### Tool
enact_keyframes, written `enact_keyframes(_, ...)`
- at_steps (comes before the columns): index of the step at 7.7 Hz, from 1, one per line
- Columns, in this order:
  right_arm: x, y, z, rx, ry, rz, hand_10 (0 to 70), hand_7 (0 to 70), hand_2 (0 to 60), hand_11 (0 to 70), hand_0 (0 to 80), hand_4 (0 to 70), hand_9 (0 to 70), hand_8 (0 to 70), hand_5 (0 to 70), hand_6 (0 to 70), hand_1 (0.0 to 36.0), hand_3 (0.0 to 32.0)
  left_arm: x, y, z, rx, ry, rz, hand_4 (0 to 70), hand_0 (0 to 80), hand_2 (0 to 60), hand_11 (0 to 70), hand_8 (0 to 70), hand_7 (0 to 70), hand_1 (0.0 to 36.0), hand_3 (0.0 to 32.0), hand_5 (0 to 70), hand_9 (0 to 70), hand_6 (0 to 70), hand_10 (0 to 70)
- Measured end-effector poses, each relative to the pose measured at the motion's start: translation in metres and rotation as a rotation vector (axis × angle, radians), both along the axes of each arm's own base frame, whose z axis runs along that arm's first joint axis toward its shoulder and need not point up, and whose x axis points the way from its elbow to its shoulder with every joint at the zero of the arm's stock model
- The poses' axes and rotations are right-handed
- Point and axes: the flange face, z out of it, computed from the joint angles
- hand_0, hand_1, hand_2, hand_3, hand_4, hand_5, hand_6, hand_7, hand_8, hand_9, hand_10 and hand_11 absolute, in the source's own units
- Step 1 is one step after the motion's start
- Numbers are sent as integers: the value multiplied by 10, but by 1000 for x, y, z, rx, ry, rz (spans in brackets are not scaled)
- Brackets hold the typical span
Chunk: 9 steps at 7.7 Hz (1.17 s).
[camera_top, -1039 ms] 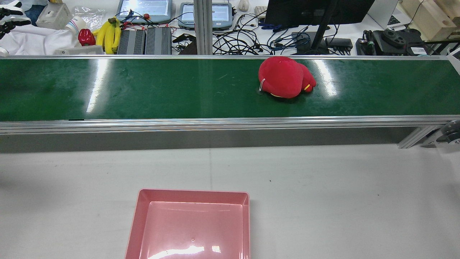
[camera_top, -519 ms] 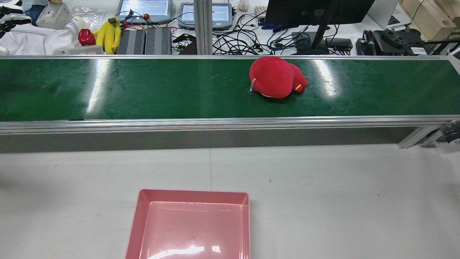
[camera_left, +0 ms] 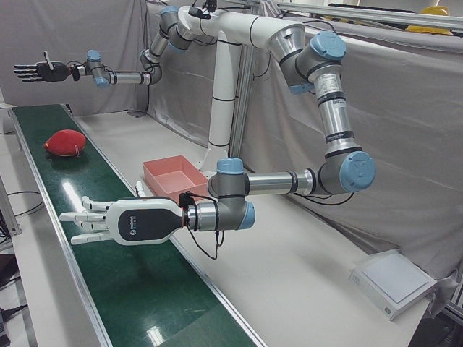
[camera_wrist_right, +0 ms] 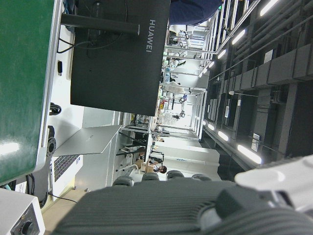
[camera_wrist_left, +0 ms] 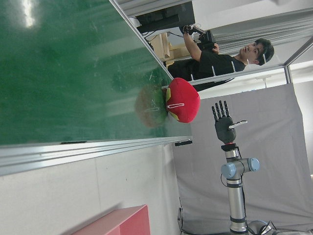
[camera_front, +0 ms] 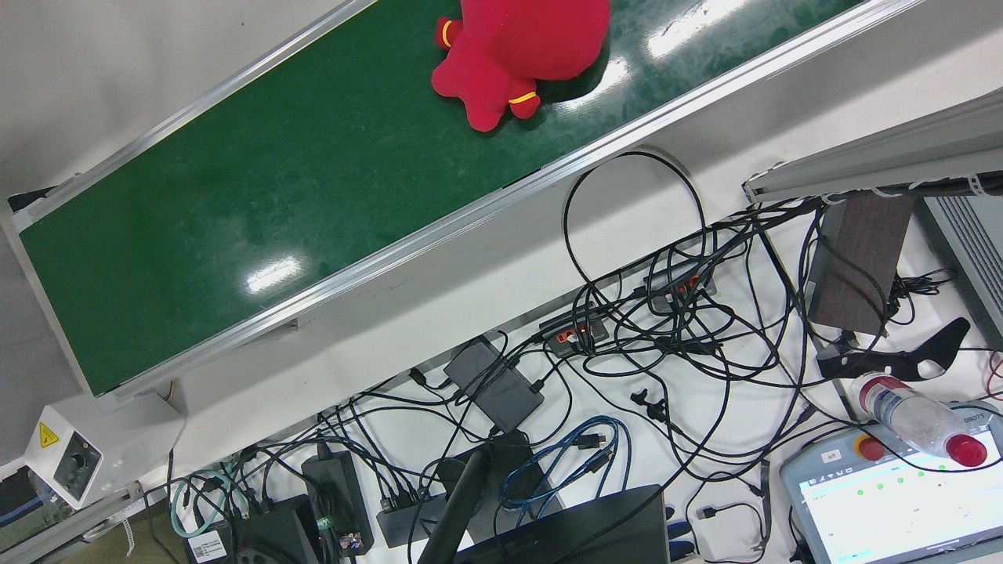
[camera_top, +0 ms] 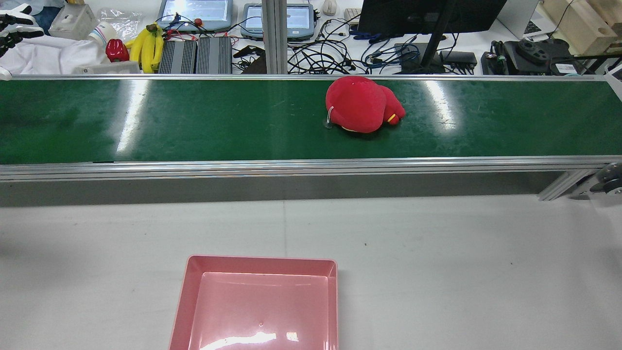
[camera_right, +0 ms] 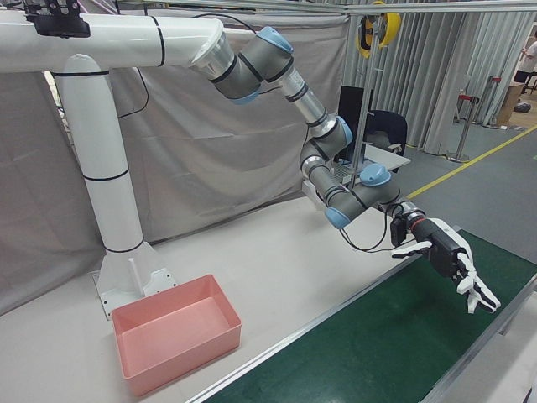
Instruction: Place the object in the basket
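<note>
Shifted leftward along green conveyor belt (camera_top: 204, 121) since earlier rear view: round red plush toy (camera_top: 362, 104). Pink rectangular plastic basket (camera_top: 260, 304) on white table. Left hand (camera_left: 119, 220), right hand (camera_right: 449, 264): fingers spread, holding nothing.

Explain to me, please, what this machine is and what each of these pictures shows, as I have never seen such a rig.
This is a robot with two long jointed arms on one white pedestal, each ending in a hand with fingers. The left-front view shows the whole station from a corner: the left hand is the near one and the right hand the far one. Both hover above the green conveyor belt with fingers spread, holding nothing.

The rear view looks down from behind the arms. A red plush toy lies on the belt, and an empty pink basket sits on the white table nearer the robot. The front view looks down on the toy and the operators' cables. The two hand views come from cameras on the hands and lie sideways.
</note>
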Motion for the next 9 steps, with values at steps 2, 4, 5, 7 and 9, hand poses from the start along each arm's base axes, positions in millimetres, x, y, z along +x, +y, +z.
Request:
enact_keyframes(2,0,0,0,0,0,0,0,0,0,0,0,0,0,0,0,0,0,0,3,2,1,-10,-8,9,150,589,0,0,128,46,175,0,313,195,62,0)
enact_keyframes(4,0,0,0,0,0,0,0,0,0,0,0,0,0,0,0,0,0,0,-2,4,-6,-11,-7,6,156,590,0,0,134,49,183,0,322,203,64,0)
enact_keyframes(5,0,0,0,0,0,0,0,0,0,0,0,0,0,0,0,0,0,0,-3,8,-15,-6,-6,6,156,591,0,0,135,50,187,0,321,204,65,0)
enact_keyframes(7,0,0,0,1,0,1,0,0,0,0,0,0,0,0,0,0,0,0,-4,13,-24,-3,-6,10,154,593,0,0,136,50,186,0,320,205,65,0)
enact_keyframes(9,0,0,0,1,0,0,0,0,0,0,0,0,0,0,0,0,0,0,-4,14,-26,-2,-5,10,158,592,0,0,136,51,184,0,321,205,64,0)
